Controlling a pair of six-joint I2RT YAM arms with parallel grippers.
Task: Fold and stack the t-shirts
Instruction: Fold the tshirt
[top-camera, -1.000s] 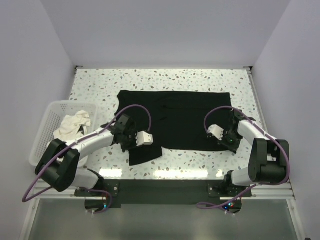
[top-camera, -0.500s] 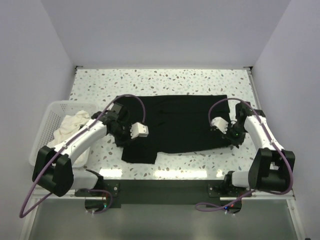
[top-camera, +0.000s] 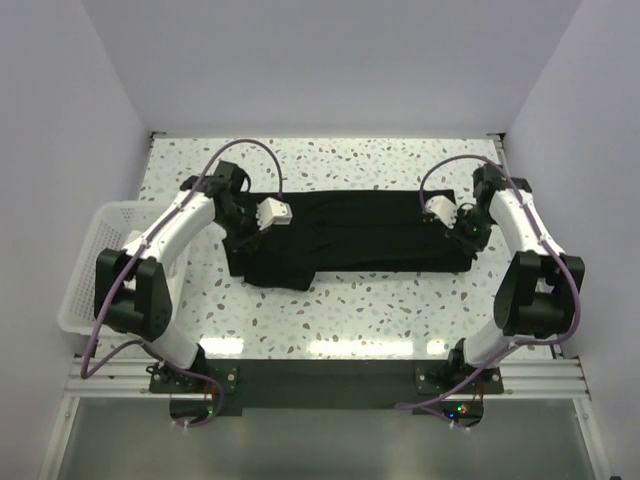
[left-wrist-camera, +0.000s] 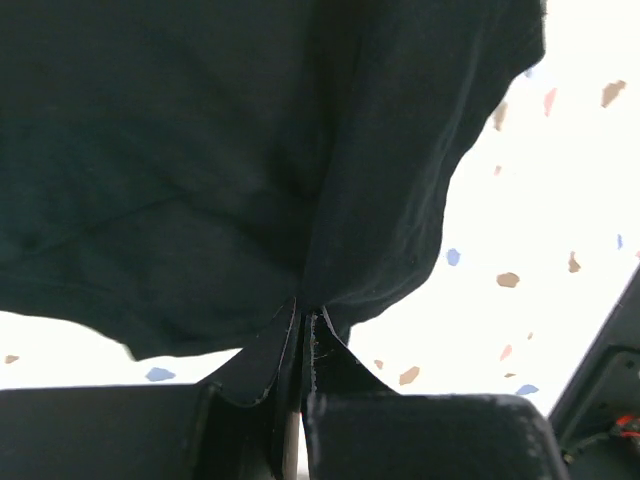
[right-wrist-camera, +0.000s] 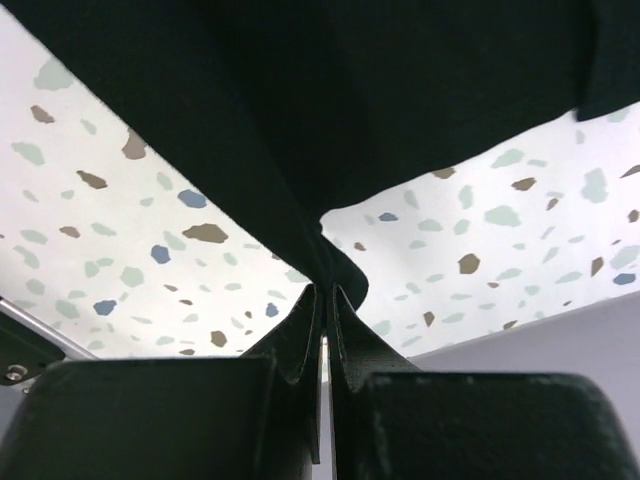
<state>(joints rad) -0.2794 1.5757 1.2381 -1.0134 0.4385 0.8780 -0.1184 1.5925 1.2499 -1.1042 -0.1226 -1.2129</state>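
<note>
My left gripper (left-wrist-camera: 303, 322) and right gripper (right-wrist-camera: 325, 298) each pinch one end of the black t-shirt (top-camera: 370, 235) stretched across the middle of the table (top-camera: 400, 300), held taut, I judge, so its fold lands straight

Solid black t-shirt (top-camera: 350, 235); white table (top-camera: 400, 300) (speckled brown, grey, blue); white lattice basket (top-camera: 85, 265).

The right gripper (right-wrist-camera: 322, 300) pinches the black t-shirt (right-wrist-camera: 350, 90) above the speckled table (right-wrist-camera: 120, 240).
</note>
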